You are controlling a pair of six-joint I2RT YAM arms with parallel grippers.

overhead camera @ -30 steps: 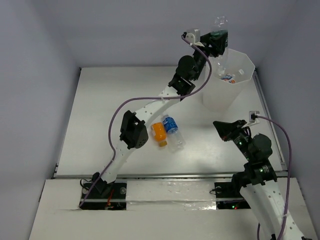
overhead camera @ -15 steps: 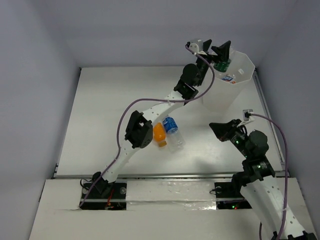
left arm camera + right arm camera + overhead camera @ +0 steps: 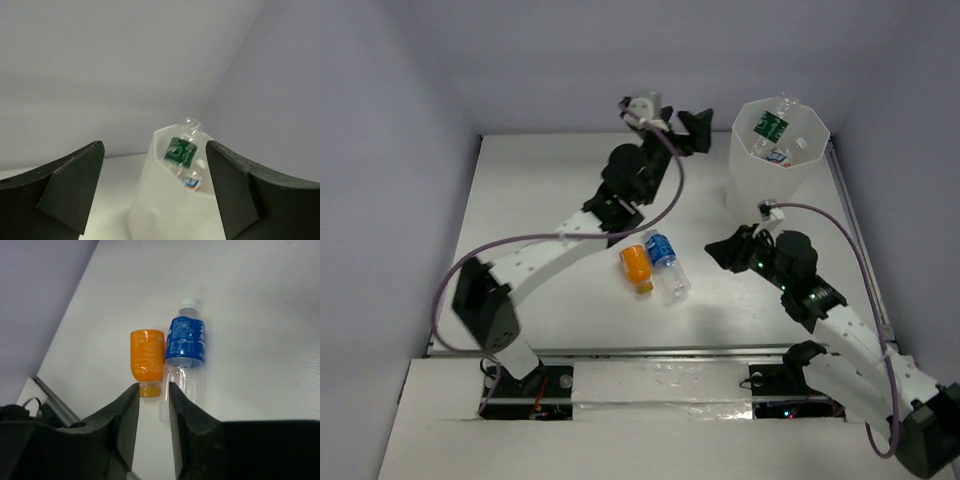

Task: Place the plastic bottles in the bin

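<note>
The bin (image 3: pixel 775 185) stands at the table's far right. A green-labelled clear bottle (image 3: pixel 772 126) leans inside it, its top above the rim, with a white-red labelled bottle (image 3: pixel 778 155) below it. Both bottles also show in the left wrist view, the green-labelled one (image 3: pixel 181 150) above the white-red one (image 3: pixel 191 181), inside the bin (image 3: pixel 165 205). My left gripper (image 3: pixel 688 124) is open and empty, left of the bin. An orange bottle (image 3: pixel 637 264) and a blue-labelled bottle (image 3: pixel 664 260) lie side by side mid-table. My right gripper (image 3: pixel 722 247) hovers right of them, its jaws a narrow gap apart with nothing between. The right wrist view shows the orange bottle (image 3: pixel 147 355) and the blue-labelled bottle (image 3: pixel 185 342) beyond the right gripper (image 3: pixel 153 387).
Grey walls close in the table on the left, back and right. The table's front edge (image 3: pixel 650 350) runs just ahead of the arm bases. The left arm (image 3: pixel 570 235) stretches across the table's middle, close behind the two lying bottles.
The left gripper has let the green-labelled bottle go into the bin and swung back left, away from the rim. The right arm has reached left toward the two lying bottles.
</note>
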